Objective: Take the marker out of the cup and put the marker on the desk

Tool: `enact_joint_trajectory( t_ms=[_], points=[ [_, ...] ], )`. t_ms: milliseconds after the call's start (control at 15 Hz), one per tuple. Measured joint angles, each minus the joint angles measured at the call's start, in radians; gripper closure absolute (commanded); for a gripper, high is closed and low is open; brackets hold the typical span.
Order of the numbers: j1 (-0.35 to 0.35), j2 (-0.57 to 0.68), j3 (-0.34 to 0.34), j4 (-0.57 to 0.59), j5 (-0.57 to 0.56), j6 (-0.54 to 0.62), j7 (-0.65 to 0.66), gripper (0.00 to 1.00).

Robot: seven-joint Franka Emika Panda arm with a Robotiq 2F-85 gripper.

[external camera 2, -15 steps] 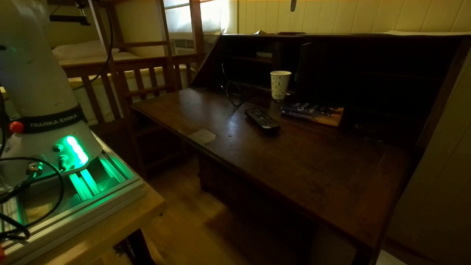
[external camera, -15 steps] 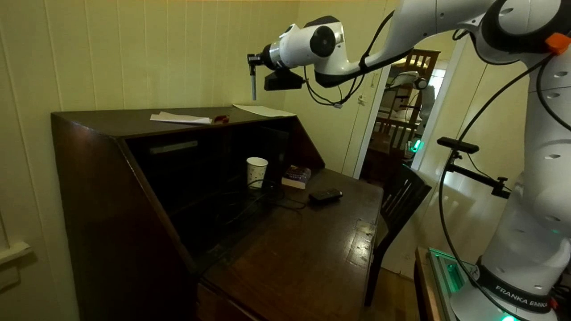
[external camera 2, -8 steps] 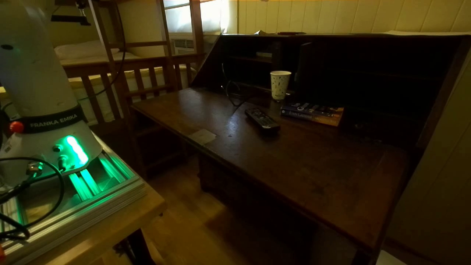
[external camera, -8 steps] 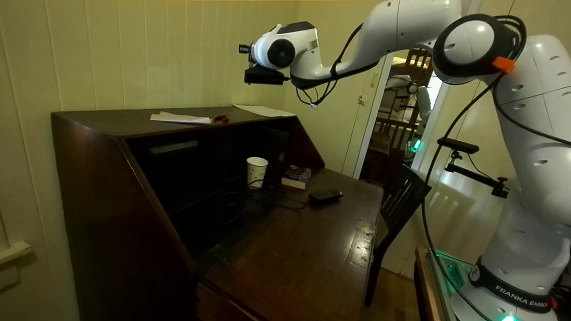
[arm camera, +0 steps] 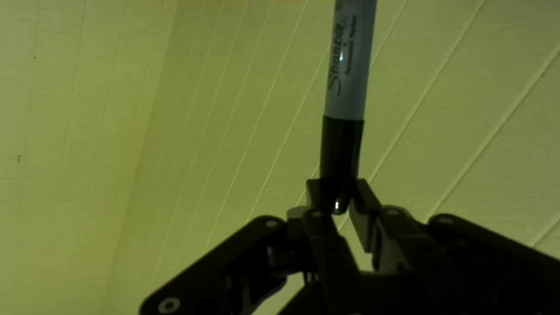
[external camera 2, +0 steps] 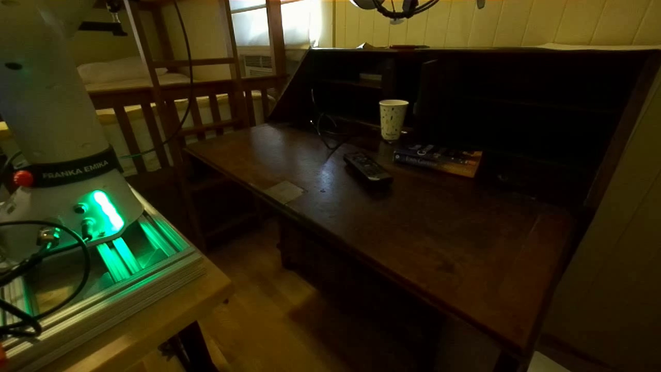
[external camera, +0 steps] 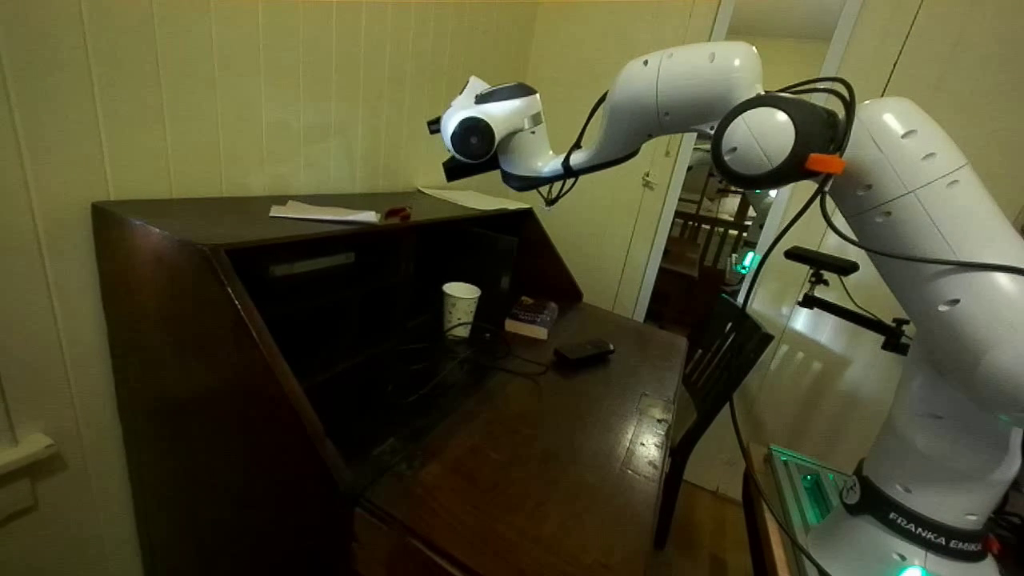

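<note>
My gripper (arm camera: 336, 197) is shut on the black-capped end of a grey Sharpie marker (arm camera: 349, 65). The marker extends away from the fingertips to the top of the wrist view, with the pale panelled wall behind it. In an exterior view the gripper (external camera: 434, 126) is a small dark piece beyond the hand, high above the desk top; the marker is hidden there. The white cup with small dark specks stands upright on the brown desk in both exterior views (external camera: 461, 308) (external camera 2: 393, 121). The desk's writing surface (external camera: 544, 456) also shows in an exterior view (external camera 2: 439, 227).
A book (external camera 2: 436, 160) and a black remote (external camera 2: 367, 169) lie near the cup. A thin black cable (external camera: 512, 368) loops beside it. Papers (external camera: 324, 212) and a small red object (external camera: 397, 214) lie on the desk's top shelf. A dark chair (external camera: 720, 368) stands beside the desk.
The arm's elbow has come lower and further over toward the desk. The hand has turned, so the marker that hung straight down no longer shows in that exterior view. Cup, book and remote are unmoved.
</note>
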Motion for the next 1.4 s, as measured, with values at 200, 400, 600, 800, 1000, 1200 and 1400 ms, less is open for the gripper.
enact_joint_trajectory(
  t_ms=[200,400,600,800,1000,1200,1400],
  points=[
    [-0.012,0.021,-0.012,0.019,0.043,0.100,-0.176,0.95],
    [-0.035,0.031,-0.011,0.023,0.127,0.261,-0.343,0.95],
    [-0.066,0.051,0.014,0.022,0.245,0.378,-0.540,0.95],
    [-0.092,0.072,0.045,0.022,0.395,0.423,-0.737,0.49],
    [-0.125,0.075,0.108,0.030,0.494,0.473,-0.830,0.28],
    [-0.168,0.061,0.200,0.034,0.626,0.518,-0.885,0.07],
    [-0.192,0.031,0.265,0.034,0.735,0.490,-0.870,0.00]
  ],
)
